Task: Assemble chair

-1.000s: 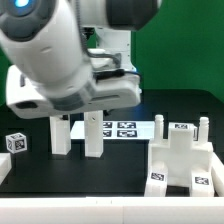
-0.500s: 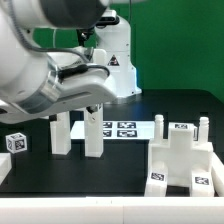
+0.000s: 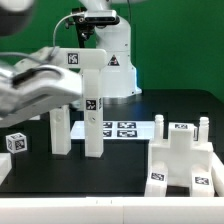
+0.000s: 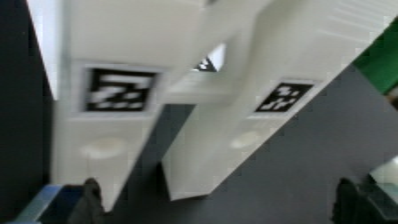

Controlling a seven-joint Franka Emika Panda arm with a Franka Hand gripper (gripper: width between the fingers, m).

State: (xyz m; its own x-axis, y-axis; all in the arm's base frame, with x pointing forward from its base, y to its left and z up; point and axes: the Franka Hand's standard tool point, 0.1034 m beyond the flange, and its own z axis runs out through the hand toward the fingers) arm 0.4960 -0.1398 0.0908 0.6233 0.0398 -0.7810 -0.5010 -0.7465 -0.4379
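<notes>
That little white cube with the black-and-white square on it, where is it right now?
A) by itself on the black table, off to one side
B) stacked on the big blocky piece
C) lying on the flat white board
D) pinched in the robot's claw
A: the cube rests alone on the black table at the exterior view's left, apart from the nearest upright post.

Black table [image 3: 100, 182] — chair parts [image 3: 185, 160] (tagged), marker board [image 3: 121, 128]

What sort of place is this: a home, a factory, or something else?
Most likely a robotics laboratory bench. A robot arm reaches over a black table before a green backdrop, and the white chair parts and the marker board carry square tags.
</notes>
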